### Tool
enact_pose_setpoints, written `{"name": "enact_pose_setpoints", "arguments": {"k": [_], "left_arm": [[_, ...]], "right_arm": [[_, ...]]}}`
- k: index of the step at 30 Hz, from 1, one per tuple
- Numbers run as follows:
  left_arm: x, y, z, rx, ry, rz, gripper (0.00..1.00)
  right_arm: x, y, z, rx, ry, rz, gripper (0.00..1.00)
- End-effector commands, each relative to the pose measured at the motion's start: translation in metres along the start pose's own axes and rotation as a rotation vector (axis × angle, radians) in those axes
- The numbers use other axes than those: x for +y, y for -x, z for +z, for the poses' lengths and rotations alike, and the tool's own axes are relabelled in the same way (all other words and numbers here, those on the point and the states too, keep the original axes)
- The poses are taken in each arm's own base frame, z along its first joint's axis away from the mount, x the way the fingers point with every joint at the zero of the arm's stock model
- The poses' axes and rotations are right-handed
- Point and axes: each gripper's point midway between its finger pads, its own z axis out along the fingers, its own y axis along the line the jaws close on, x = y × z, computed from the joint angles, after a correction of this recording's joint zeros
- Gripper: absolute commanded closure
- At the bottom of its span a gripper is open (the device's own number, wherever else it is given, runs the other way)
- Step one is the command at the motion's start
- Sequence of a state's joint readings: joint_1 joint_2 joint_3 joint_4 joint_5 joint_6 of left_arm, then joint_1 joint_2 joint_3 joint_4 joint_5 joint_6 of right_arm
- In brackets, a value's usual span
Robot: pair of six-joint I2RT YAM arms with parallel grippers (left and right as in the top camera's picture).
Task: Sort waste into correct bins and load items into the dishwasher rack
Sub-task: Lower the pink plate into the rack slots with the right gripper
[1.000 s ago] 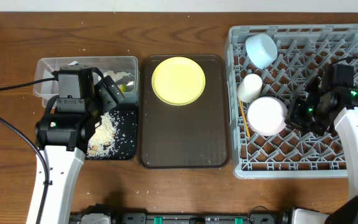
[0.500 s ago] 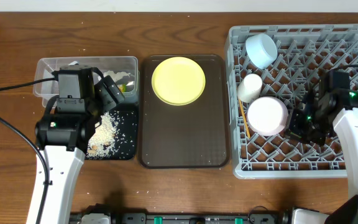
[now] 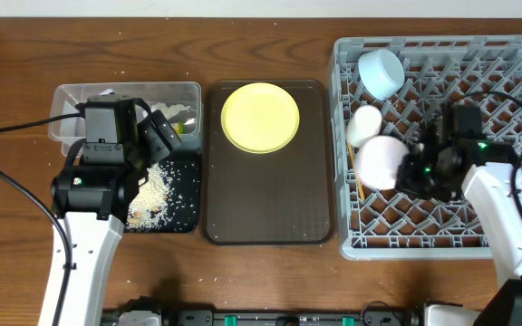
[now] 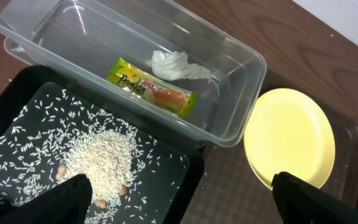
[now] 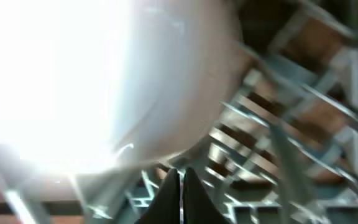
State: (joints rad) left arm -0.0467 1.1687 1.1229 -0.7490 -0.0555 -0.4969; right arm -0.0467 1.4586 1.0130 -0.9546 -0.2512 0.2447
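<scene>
Noted at the counter's left: clear plastic rectangular tub [image 4: 238, 99] holding crumpled white tissue [image 4: 176, 65] and yellow-green snack wrapper [image 4: 151, 93]. Just beside it, shallow black rectangular tray [image 4: 173, 186] carrying loose white rice grains [image 4: 104, 158]. Judged sorted by waste type.

Found left end effector [image 4: 182, 205] hovering above both bins, fingers spread wide, empty.

Noted round yellow plate [image 3: 260, 118] on dark brown serving tray [image 3: 265, 199], not yet loaded.

Inside large grey plastic dishwasher rack [image 3: 424, 250]: light blue bowl [image 3: 381, 71], small white cup [image 3: 364, 125], thin wooden chopsticks [image 3: 357, 186], and pale pinkish-white bowl [image 3: 381, 163], seemingly tipped on the pegs.

Found right end effector [image 5: 176, 186] clenched, tips just beside that bowl's wall. Probably nudging it to stand for draining. Unable to confirm any pinch on the rim.
</scene>
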Motion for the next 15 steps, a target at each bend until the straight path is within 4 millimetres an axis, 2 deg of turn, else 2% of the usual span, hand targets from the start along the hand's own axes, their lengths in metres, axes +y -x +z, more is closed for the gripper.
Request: {"name": "enact_pose_setpoints", "arguments": {"k": [1, 9, 15], "left_arm": [[-0.001, 0.006, -0.004, -0.019, -0.003, 0.001, 0.05], [-0.001, 0.006, -0.004, -0.019, -0.003, 0.001, 0.05], [-0.001, 0.006, -0.004, -0.019, -0.003, 0.001, 0.05]], "right_arm": [[0.017, 0.0, 0.0, 0.002, 0.075, -0.009, 0.97], [0.019, 0.002, -0.002, -0.003, 0.081, -0.012, 0.95], [0.047, 0.007, -0.014, -0.01, 0.214, -0.098, 0.95]]}}
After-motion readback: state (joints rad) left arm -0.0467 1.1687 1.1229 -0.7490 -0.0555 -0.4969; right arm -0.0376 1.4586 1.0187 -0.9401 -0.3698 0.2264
